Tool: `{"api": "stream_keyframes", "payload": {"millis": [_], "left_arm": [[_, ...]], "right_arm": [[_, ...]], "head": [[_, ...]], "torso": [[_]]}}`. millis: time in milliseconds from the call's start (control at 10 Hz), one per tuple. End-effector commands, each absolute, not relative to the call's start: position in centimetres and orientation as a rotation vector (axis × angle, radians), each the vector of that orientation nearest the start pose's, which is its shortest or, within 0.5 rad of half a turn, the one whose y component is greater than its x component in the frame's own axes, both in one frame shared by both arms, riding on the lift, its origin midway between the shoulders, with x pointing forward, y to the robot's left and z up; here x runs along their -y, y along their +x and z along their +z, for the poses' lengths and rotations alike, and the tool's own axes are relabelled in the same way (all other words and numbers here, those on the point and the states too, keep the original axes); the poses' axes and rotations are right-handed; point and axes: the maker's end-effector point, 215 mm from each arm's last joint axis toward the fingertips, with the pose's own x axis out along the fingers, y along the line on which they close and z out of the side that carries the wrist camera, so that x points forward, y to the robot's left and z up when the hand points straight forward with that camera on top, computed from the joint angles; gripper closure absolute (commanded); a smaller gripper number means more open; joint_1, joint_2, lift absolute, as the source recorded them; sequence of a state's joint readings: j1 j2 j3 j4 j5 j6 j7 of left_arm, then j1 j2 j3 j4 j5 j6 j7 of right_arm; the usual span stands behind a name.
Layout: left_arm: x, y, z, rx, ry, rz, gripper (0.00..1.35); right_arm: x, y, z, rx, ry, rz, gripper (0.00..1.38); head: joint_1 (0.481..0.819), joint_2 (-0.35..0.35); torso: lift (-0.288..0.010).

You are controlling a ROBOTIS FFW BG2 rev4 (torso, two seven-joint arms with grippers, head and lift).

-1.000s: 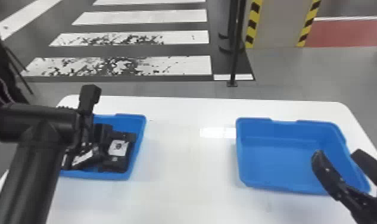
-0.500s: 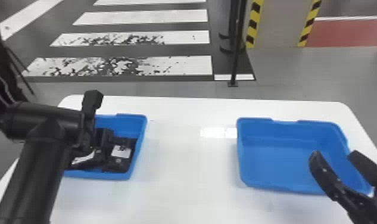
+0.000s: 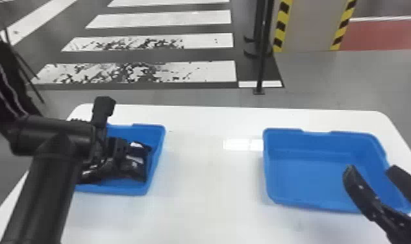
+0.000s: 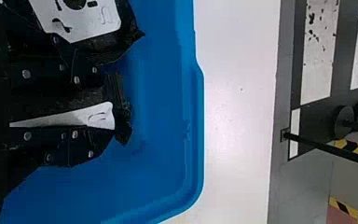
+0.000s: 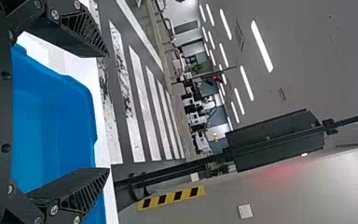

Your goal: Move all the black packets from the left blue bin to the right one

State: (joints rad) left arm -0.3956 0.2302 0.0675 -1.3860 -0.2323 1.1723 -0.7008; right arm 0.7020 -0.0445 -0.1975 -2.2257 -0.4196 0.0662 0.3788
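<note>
Left gripper was clenched on a black packet in the left bin, presumably for lifting; right gripper, spread, waited by the right bin.

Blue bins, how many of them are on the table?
2. The left blue bin stands at left on the table, partly behind the left arm; the right blue bin stands at right, partly behind the right gripper.

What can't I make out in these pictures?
- How many black packets there are: the left arm covers part of the left bin, head view.
- Whether the left hand grips one: black against black, left wrist view.
- One white label: cut off by the left wrist view's top edge.
- Part of the right bin: behind the right hand, head view.
</note>
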Motion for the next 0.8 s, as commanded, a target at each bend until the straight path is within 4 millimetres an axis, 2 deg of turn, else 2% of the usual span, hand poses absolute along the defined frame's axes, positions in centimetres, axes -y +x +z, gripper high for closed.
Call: {"api": "stream_keyframes", "payload": {"millis": [0,200,400,600,700], "left_arm": [[-32.2,56.7,-46.6,-0.955,-0.037,-0.265,1.21],[-33.4,56.0,-44.3,-0.892,-0.048,-0.244,1.21],[-34.5,54.7,-40.5,-0.791,-0.068,-0.223,1.21],[-33.6,54.7,-36.6,-0.639,-0.069,-0.266,1.21],[-32.0,54.7,-34.5,-0.548,-0.075,-0.307,1.21]], "right_arm": [[24.3,38.0,-31.0,-0.031,0.276,0.256,0.16],[24.3,37.9,-30.7,-0.028,0.278,0.258,0.16],[24.2,37.9,-30.6,-0.026,0.277,0.261,0.16],[23.5,37.9,-30.8,-0.04,0.289,0.288,0.16],[22.1,38.0,-31.4,-0.07,0.324,0.34,0.16]], "head": [[0.695,0.091],[0.695,0.093],[0.695,0.109],[0.695,0.122],[0.695,0.125]], "torso": [[-0.15],[-0.15],[-0.15],[-0.15],[-0.15]]}}
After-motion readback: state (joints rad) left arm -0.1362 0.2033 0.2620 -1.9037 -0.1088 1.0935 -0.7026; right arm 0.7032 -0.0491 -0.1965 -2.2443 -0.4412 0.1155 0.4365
